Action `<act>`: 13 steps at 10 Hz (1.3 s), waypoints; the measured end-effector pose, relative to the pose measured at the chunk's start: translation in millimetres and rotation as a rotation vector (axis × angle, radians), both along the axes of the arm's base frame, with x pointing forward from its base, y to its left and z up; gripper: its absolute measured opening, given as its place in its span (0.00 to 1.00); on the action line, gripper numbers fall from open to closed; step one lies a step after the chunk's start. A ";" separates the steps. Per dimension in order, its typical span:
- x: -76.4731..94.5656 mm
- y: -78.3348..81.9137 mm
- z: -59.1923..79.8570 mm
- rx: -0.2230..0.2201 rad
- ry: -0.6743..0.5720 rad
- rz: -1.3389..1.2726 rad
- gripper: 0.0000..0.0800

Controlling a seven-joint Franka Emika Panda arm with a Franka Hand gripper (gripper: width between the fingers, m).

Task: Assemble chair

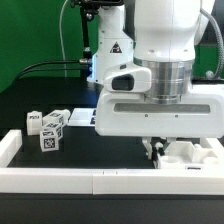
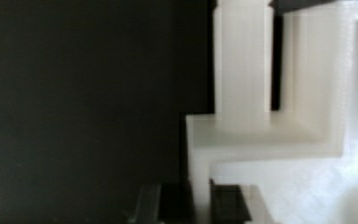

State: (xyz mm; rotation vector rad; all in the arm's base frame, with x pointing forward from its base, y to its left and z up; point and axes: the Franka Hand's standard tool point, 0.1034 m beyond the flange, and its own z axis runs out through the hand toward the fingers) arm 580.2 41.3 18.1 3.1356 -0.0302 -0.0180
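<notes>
Wrist view: closed tool [image 2: 197, 197] near white chair [image 2: 250, 130]

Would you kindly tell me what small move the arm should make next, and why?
Probably open the claw and lift a little: it is shut, low beside the chair part by the front rail, likely already pinching it, so it cannot grasp anything else, while small tagged blocks lie loose at the exterior view's left.

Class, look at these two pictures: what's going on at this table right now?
A single robot arm is partway through building a small white chair. Its tool is lowered and shut at the white chair pieces by the front rail, on the exterior view's right. It likely pinches one. A few small tagged blocks sit apart on the black table, toward that view's left.
</notes>
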 end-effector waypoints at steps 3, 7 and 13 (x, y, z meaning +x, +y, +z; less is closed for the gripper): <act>-0.1 -0.4 -0.8 0.001 0.000 0.005 0.06; 0.0 -13.6 26.9 0.019 0.018 0.054 0.67; -11.4 -40.8 44.7 0.028 0.013 0.071 0.81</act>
